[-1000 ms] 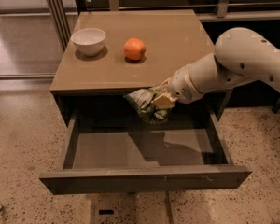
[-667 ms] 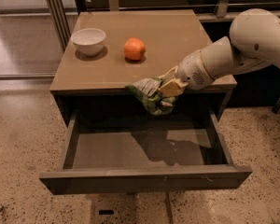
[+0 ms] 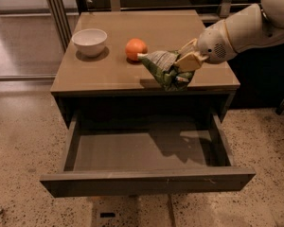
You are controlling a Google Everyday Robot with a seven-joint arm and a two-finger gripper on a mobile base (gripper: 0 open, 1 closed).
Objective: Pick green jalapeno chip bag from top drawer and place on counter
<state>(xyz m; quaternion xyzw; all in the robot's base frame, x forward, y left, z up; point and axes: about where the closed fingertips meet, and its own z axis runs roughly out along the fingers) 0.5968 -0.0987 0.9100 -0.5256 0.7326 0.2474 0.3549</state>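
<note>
The green jalapeno chip bag (image 3: 164,67) is crumpled, green with pale patches, and hangs just above the front right part of the counter (image 3: 109,67). My gripper (image 3: 185,63) comes in from the right on a white arm and is shut on the bag's right side. The bag's lower end is close to the counter's front edge; I cannot tell whether it touches. The top drawer (image 3: 146,178) is pulled fully open below, and its dark grey inside holds nothing I can see.
A white bowl (image 3: 90,41) stands at the counter's left rear. A round orange fruit (image 3: 135,49) sits just left of the bag. Speckled floor surrounds the cabinet. A metal frame stands at the left rear.
My gripper has lifted the bag up out of the drawer opening and over the counter's front edge, moving up and back. The drawer, bowl and fruit have not moved.
</note>
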